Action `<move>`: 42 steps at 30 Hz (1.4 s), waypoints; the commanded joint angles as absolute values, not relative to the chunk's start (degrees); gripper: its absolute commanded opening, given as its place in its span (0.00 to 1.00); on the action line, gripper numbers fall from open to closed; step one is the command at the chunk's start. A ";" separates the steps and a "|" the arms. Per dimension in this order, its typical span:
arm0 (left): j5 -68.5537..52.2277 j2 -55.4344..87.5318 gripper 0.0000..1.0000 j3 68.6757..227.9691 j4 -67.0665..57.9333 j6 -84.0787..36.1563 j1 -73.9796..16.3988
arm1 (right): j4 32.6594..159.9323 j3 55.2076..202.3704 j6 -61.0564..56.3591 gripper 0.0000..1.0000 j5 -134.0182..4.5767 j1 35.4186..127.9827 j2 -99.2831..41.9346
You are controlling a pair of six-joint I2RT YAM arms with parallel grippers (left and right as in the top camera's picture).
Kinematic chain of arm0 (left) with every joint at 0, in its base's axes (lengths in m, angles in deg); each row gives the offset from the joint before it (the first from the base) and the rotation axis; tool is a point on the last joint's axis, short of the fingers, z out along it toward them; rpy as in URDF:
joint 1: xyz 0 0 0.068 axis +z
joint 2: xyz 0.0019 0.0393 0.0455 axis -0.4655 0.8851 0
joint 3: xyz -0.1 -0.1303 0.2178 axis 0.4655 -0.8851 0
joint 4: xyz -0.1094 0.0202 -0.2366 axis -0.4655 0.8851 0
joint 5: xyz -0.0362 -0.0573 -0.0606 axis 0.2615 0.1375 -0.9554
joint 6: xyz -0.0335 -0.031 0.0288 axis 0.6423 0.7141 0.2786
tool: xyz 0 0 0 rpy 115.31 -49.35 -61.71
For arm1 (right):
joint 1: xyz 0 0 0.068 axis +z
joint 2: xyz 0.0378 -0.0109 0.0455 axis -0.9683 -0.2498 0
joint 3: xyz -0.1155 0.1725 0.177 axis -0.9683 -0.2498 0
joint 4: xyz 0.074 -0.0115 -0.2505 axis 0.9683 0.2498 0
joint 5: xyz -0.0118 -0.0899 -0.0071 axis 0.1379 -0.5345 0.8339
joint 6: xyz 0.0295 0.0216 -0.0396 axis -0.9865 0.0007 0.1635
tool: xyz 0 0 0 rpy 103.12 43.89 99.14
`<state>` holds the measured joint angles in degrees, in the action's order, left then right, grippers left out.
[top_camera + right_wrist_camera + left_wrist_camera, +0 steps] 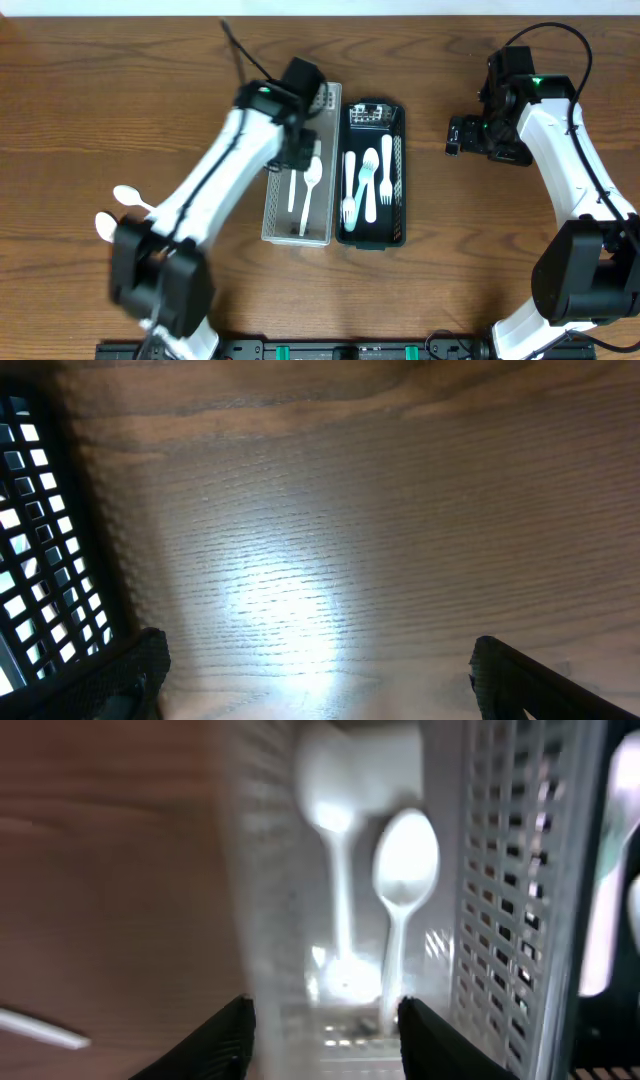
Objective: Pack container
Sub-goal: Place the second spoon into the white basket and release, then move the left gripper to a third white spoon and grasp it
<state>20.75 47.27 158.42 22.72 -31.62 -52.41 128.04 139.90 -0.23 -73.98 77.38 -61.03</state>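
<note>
A white mesh container (272,214) holds two white spoons (311,178). Beside it, a black mesh container (398,190) holds several white forks (367,180). Two more white spoons (128,196) lie loose on the table at the left. My left gripper (300,150) hovers over the middle of the white container, open and empty. In the left wrist view its fingers (325,1025) straddle the container's wall, with the spoons (400,880) just ahead. My right gripper (458,135) is open and empty over bare wood to the right of the black container (40,560).
The table is brown wood (100,100). A thin white piece (40,1028), probably a utensil handle, lies on the wood at the left of the left wrist view. A dark rail runs along the table's front edge (330,350).
</note>
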 commanded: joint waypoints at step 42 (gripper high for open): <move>14.90 62.05 0.85 145.61 11.47 -22.60 -3.69 | 129.09 139.64 0.49 0.99 -73.85 77.80 -61.56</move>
